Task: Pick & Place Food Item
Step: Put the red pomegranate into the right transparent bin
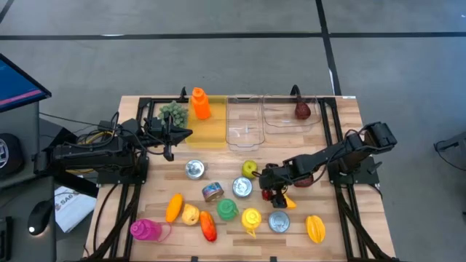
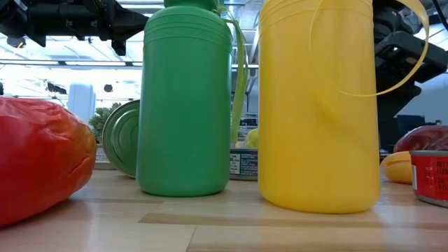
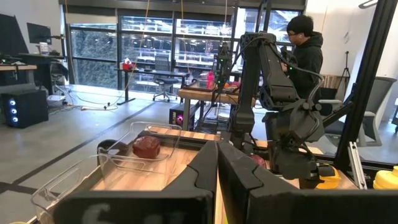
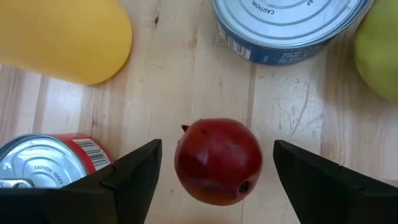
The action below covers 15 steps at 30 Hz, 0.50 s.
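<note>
A dark red pomegranate (image 4: 219, 160) lies on the wooden table (image 4: 180, 74), directly between the two dark fingers (image 4: 134, 168) of the right tool (image 4: 217, 171), which stand wide apart with a gap on each side of the fruit. At about ten o'clock from it sits a yellow rounded item (image 4: 62, 37). A red-labelled can (image 4: 43, 163) is at nine o'clock, a blue-labelled can (image 4: 289, 28) at one o'clock, and a yellow-green fruit (image 4: 378, 53) at two o'clock.
</note>
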Each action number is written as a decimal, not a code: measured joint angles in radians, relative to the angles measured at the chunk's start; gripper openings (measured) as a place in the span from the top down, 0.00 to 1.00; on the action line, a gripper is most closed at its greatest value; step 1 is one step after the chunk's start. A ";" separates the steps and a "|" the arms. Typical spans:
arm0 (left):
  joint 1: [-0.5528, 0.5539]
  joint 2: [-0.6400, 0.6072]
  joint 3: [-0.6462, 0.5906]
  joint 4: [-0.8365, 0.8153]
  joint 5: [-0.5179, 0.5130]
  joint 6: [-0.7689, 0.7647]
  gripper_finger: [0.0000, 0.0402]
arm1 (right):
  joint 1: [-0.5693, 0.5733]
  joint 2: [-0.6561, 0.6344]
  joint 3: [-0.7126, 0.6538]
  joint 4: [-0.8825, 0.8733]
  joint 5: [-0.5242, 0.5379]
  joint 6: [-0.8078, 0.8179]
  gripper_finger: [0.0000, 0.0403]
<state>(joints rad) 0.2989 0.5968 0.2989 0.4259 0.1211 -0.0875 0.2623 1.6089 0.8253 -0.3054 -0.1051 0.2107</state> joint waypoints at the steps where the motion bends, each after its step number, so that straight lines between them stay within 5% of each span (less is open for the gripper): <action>1: 0.000 0.000 0.000 0.000 0.000 0.000 1.00 | 0.000 0.000 0.000 0.000 0.000 0.000 0.25; 15: 0.000 0.000 0.000 0.000 0.000 0.000 1.00 | 0.000 0.017 -0.001 0.010 0.001 0.000 0.25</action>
<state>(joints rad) 0.2987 0.5968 0.2989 0.4259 0.1211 -0.0873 0.2623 1.6260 0.8244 -0.2955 -0.1043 0.2104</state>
